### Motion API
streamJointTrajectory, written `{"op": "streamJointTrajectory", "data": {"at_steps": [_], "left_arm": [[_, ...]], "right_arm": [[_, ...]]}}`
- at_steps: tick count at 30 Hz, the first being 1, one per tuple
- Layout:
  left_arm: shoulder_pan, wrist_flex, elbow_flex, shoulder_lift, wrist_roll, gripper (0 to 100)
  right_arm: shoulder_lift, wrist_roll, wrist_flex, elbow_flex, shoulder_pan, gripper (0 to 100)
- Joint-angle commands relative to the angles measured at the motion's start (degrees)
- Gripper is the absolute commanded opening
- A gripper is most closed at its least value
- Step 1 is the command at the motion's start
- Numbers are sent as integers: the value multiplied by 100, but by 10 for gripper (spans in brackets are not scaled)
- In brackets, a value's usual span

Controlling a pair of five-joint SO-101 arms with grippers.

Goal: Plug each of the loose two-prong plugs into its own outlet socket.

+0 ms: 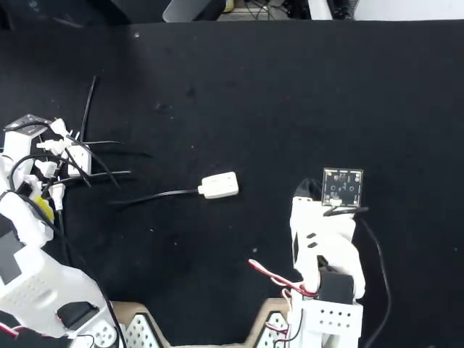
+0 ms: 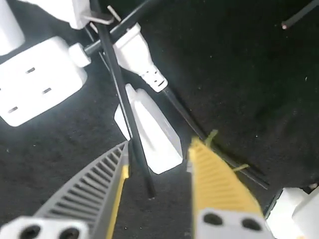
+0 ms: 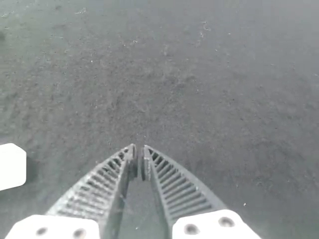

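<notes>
Plugs and black cords lie tangled at the left edge of the black worktop. One outlet block rests alone near the middle. The left pincer is partly open and holds nothing. A white plug and a black cord lie between its yellow-faced fingers, beside a white outlet block. The right pincer is closed tight on nothing above bare worktop.

table cover: black cloth | past far edge: grey object, cables
</notes>
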Motion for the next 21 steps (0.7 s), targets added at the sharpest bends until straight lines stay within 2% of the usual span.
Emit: {"op": "streamJointTrajectory", "data": {"at_steps": [1,9,16,21], "left_arm": [[-66,53,-259,-62,-229,198],[-242,62,-251,-62,-202,23],[-163,914,-725,-193,-185,30],[66,1512,-1956,-563,466,30]], "right_arm": [[-277,-9,-105,-127,-53,15],[-277,-9,-114,-119,-53,15],[-277,-9,-114,-127,-53,15],[-277,-9,-123,-127,-53,15]]}}
